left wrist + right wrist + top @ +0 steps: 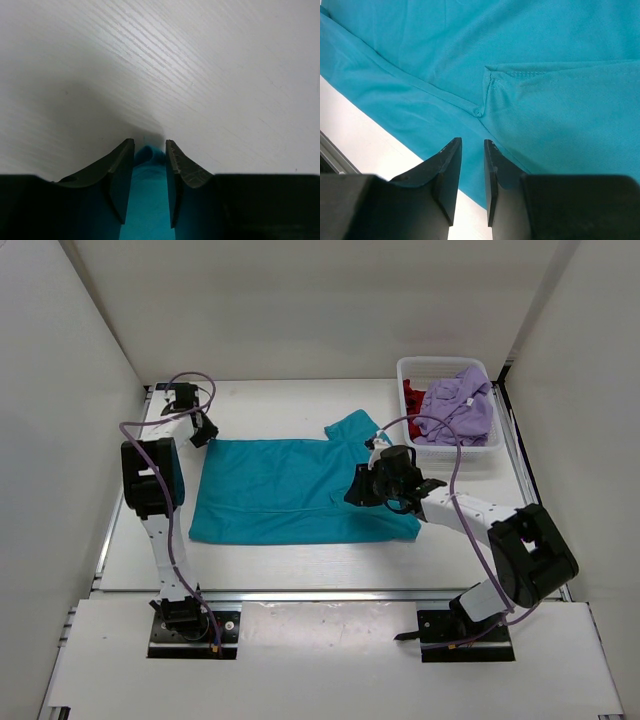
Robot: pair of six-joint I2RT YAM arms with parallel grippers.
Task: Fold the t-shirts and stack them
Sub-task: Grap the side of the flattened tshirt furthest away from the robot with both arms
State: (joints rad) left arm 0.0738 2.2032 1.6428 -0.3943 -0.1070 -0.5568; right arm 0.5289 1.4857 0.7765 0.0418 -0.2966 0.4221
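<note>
The teal t-shirt (280, 490) lies on the white table with its near side and sleeve folded in, its sleeve end on the right. My left gripper (203, 432) sits low at the shirt's far left corner. In the left wrist view its jaws (150, 145) stand slightly apart with teal cloth (147, 200) between them. My right gripper (358, 490) hovers over the shirt's right part by a sleeve seam (480, 111), with its jaws (473, 142) slightly apart and empty. The lavender shirt (460, 405) and the dark red shirt (412, 395) lie crumpled in the basket.
The white mesh basket (440, 362) stands at the back right corner of the table (280, 560). White walls close in the left, back and right sides. A metal rail (330, 595) runs along the table's near edge.
</note>
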